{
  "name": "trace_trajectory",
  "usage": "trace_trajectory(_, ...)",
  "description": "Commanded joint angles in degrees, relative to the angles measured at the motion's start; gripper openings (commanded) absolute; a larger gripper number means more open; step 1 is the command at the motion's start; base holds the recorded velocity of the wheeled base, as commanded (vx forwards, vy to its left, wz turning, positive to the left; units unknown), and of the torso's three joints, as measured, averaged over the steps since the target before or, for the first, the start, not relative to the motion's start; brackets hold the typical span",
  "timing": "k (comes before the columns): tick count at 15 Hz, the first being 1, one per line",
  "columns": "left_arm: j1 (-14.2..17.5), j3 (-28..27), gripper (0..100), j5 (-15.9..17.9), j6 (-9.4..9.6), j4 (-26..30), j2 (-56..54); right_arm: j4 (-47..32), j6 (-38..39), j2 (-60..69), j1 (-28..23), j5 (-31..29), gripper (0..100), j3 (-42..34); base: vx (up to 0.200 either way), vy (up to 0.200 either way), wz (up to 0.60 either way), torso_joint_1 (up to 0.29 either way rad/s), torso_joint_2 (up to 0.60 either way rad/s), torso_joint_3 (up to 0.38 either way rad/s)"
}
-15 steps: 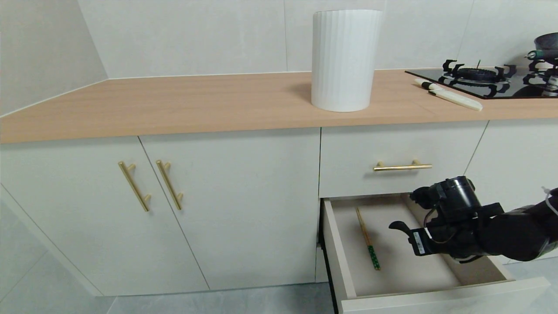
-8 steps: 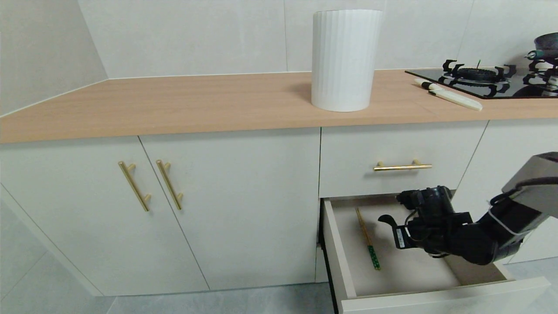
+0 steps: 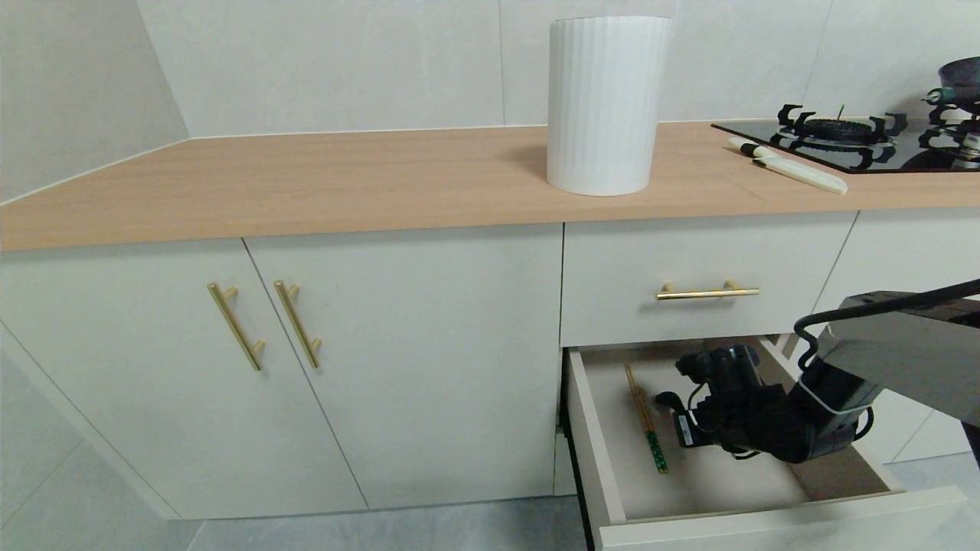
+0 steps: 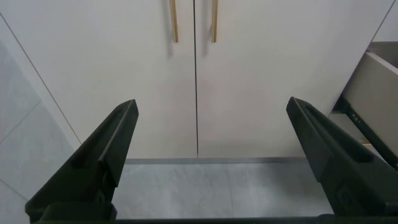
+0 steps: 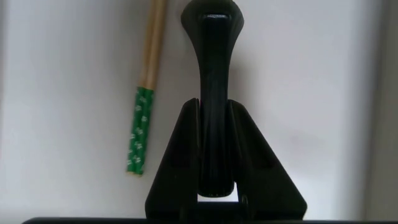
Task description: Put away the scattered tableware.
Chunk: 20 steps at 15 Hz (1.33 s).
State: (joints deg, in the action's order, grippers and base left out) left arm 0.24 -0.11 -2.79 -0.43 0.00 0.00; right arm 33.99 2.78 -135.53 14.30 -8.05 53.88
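Note:
The lower drawer (image 3: pixel 591 444) stands pulled open. On its floor lies a pair of wooden chopsticks (image 3: pixel 647 430) with green ends, also seen in the right wrist view (image 5: pixel 143 118). My right gripper (image 3: pixel 687 419) is low inside the drawer, just right of the chopsticks, shut on a black spoon-like utensil (image 5: pixel 213 74) whose curved end (image 3: pixel 668 399) sticks out toward them. I cannot tell whether the utensil touches the drawer floor. My left gripper (image 4: pixel 212 109) hangs open and holds nothing, facing the cupboard doors near the floor.
A tall white ribbed cylinder (image 3: pixel 605 103) stands on the wooden counter (image 3: pixel 306 184). A white knife (image 3: pixel 788 165) lies beside the gas hob (image 3: pixel 842 138). The upper drawer with a gold handle (image 3: pixel 706 291) is closed above the open one. Two cupboard doors (image 3: pixel 260 321) are left of it.
My right arm has moved left and down into the drawer with the black utensil, coming closer to the chopsticks. The chopsticks have stayed put.

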Motion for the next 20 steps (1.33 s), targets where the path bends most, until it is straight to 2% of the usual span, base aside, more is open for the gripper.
trace_trajectory(1,0.02,0.02,100,-0.02,-0.01,0.0,0.0,0.03,-0.23,-3.16,-0.59,-0.39,0,1.14,0.0,0.0,0.0,0.0,0.0,0.0)
trace_trajectory(9,0.02,-0.07,100,-0.02,-0.01,0.0,0.0,0.03,-0.23,-3.68,-1.29,-0.39,0,1.93,0.0,0.0,0.0,0.0,0.0,0.0)
trace_trajectory(10,0.02,0.02,100,-0.02,-0.01,0.0,0.0,0.03,-0.23,-3.68,-1.29,-0.39,100,1.93,0.0,0.0,0.0,0.0,0.0,0.0)
trace_trajectory(14,0.02,-0.07,100,-0.02,-0.01,0.0,0.0,0.11,0.03,-3.16,-1.29,-0.39,100,1.66,0.0,0.0,0.0,0.0,0.0,0.0)
trace_trajectory(18,0.02,-0.07,100,-0.02,-0.01,0.0,0.0,-0.5,1.18,9.32,-1.38,-0.22,100,-3.61,0.0,0.0,0.0,0.0,0.0,0.0)
trace_trajectory(20,0.02,0.02,100,-0.02,-0.01,0.0,0.0,-3.4,1.26,18.55,-1.38,-0.3,100,-7.04,0.0,0.0,0.0,0.0,0.0,0.0)
